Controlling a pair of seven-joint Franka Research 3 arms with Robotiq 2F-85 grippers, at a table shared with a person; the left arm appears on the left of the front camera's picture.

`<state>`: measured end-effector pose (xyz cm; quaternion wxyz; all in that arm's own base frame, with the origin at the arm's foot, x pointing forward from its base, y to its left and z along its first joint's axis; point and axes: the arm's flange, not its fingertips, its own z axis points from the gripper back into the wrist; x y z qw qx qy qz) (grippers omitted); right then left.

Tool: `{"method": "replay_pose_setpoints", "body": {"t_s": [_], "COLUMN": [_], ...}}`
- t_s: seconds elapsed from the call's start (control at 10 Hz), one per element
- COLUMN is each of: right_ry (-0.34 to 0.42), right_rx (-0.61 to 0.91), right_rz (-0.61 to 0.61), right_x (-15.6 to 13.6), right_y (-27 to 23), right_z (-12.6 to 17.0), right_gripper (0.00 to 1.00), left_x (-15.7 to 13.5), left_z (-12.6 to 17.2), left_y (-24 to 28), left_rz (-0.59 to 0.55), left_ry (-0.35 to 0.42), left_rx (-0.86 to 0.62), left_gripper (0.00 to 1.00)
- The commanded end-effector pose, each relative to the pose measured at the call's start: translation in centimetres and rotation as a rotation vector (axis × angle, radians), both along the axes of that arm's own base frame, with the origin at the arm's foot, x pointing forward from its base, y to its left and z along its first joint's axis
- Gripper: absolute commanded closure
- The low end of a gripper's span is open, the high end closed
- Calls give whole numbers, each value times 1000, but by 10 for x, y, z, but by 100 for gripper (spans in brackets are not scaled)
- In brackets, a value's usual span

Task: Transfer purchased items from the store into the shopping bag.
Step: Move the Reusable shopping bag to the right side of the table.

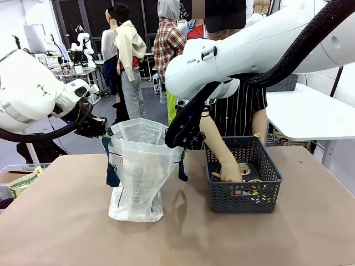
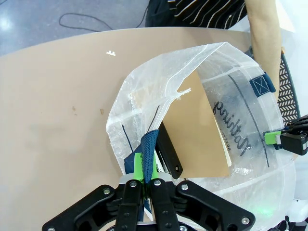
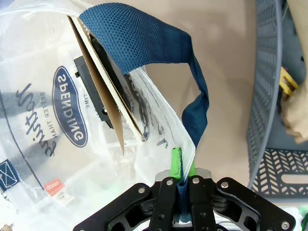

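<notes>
The shopping bag [image 1: 140, 166] stands in the middle of the table, its mouth held wide between my two grippers. My left gripper [image 2: 144, 167] is shut on the navy strap at the bag's left rim, and it shows in the front view [image 1: 104, 128] too. My right gripper [image 3: 183, 166] is shut on the opposite navy strap [image 3: 144, 36], at the right rim [image 1: 178, 141]. A flat brown card pack [image 2: 202, 130] with a black piece [image 2: 169, 155] lies inside the bag. The store [image 1: 245, 191], a dark mesh basket, stands to the right. A person's hand [image 1: 229, 172] reaches into it among yellow items [image 1: 256, 184].
The person stands at the far edge behind the basket. A low white table [image 1: 310, 113] is at the back right. A box with papers [image 1: 19, 183] sits beyond the table's left edge. Bare brown tabletop [image 1: 66, 221] lies in front of the bag and basket.
</notes>
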<state>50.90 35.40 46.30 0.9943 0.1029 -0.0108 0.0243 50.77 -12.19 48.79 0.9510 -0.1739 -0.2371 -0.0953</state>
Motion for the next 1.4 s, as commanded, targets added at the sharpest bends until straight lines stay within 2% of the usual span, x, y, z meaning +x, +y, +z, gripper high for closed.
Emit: {"method": "replay_pose_setpoints", "body": {"t_s": [0.0,1.3], "right_ry": [1,1], "right_rx": [3,3], "right_rz": [-4,-4], "right_x": [-1,-1], "right_y": [-2,-2], "right_z": [1,1], "right_gripper": [100,100], "left_x": [-4,-4], "left_z": [0,0], "left_y": [3,3], "left_rz": [10,10], "left_ry": [-15,-15], "left_rx": [2,2], "left_gripper": [100,100]}}
